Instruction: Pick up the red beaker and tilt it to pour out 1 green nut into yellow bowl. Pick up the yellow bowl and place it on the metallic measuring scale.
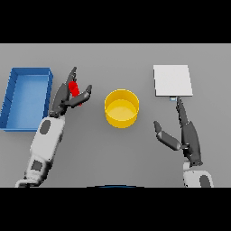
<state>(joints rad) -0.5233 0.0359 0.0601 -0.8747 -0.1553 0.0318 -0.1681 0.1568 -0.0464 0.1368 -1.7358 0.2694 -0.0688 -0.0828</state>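
The red beaker (73, 89) stands left of centre, partly hidden between the fingers and thumb of my left hand (64, 96), which are still open around it. The yellow bowl (121, 108) sits in the middle of the table, to the right of that hand; I see no nut in it. The metallic measuring scale (172, 80) is a flat pale square at the back right. My right hand (187, 135) hovers below the scale with fingers straight and thumb spread, holding nothing. Its fingertips point at the scale's near edge.
A blue rectangular bin (13, 92) lies along the left side of the table, just left of my left arm.
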